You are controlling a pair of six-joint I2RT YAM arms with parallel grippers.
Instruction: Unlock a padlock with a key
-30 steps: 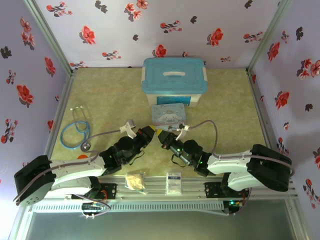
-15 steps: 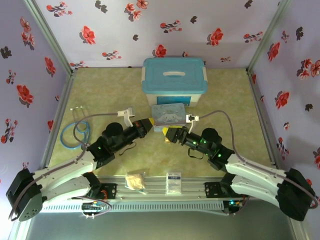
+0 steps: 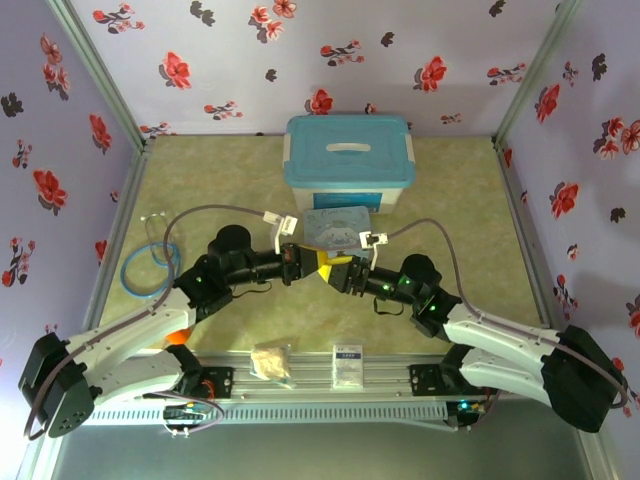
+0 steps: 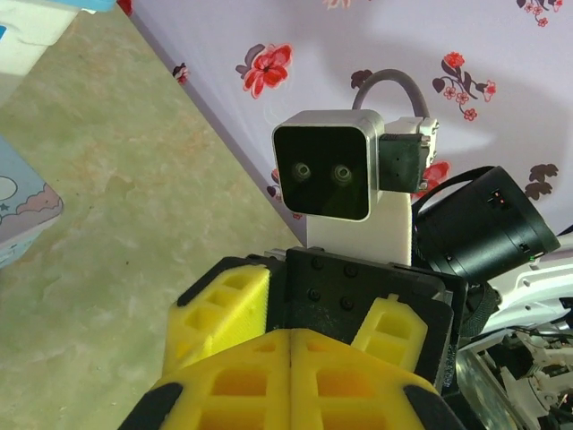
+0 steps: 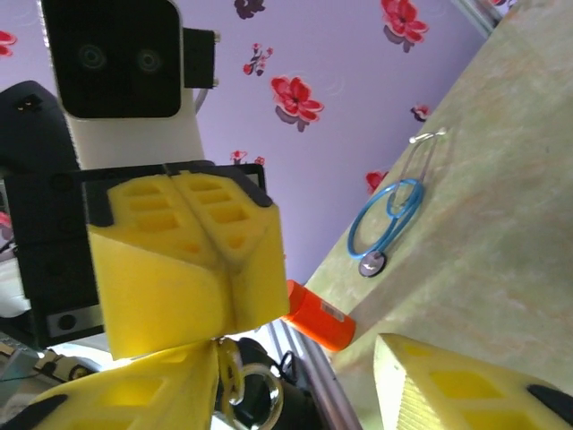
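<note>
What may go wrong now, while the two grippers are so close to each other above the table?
1. The left gripper, jaws shut, pinches what looks like the padlock only at its very tips. A small nudge may knock it free.
2. The right gripper, jaws apart, sits almost against the left one. Moving any closer may make the two collide.
</note>
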